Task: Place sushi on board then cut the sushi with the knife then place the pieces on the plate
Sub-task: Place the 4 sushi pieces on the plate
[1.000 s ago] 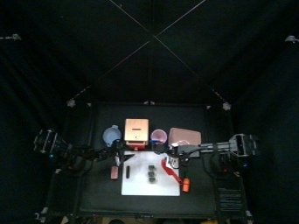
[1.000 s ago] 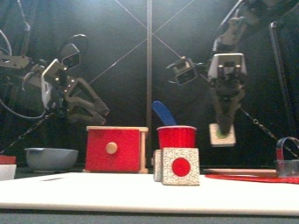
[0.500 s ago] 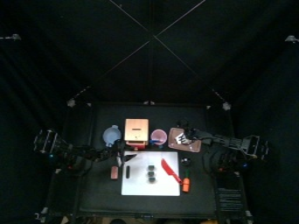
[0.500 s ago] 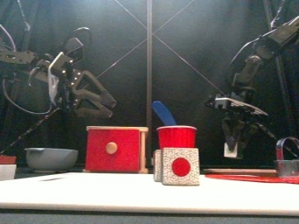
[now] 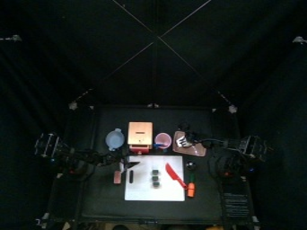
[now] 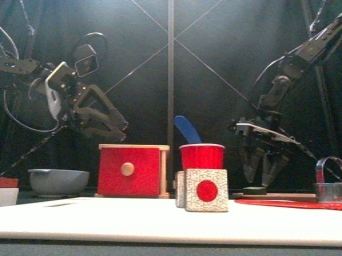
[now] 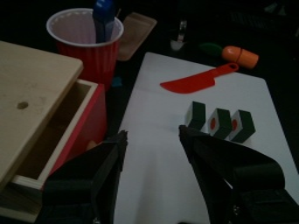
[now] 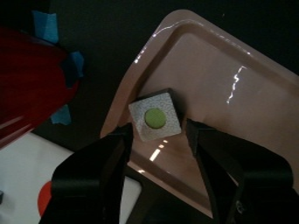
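Sushi piece (image 8: pixel 156 115) — on pink tray (image 8: pixel 233 74)

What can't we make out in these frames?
Bowl contents: front view, rim hides them; top view, too small.
Box drawer's inside: front view, drawer front hides it.
Blue knife lower end: all views, sunk in cup.
Piece on tray: top view, lost under right gripper.

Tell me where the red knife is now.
In the top view, the red knife lies on the white board, just right of the sushi pieces.
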